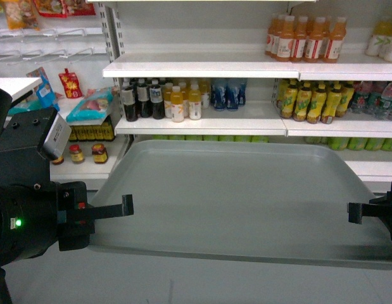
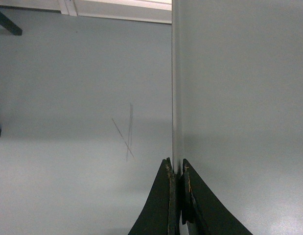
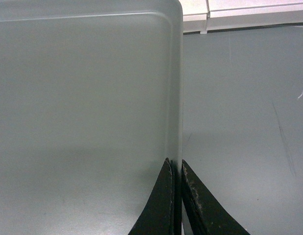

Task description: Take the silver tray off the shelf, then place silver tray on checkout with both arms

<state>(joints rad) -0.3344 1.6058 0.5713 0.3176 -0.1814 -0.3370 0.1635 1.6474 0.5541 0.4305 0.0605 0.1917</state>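
The silver tray [image 1: 240,196] hangs level in the air in front of the white shelf [image 1: 202,126], held at both short sides. My left gripper [image 1: 123,206] is shut on its left rim; in the left wrist view the fingers pinch the rim edge [image 2: 176,169] with the tray [image 2: 239,98] to the right. My right gripper [image 1: 354,212] is shut on the right rim, and the right wrist view shows the tray [image 3: 82,98] to the left of the pinched rim [image 3: 174,166]. The checkout is partly in view at the far left.
Shelves behind the tray hold bottled drinks [image 1: 306,39] and dark bottles [image 1: 142,98]; snack packs [image 1: 94,104] and jars [image 1: 88,153] sit at left. Grey floor [image 2: 68,122] lies below the tray. A black leg [image 2: 7,22] shows at the floor's far left.
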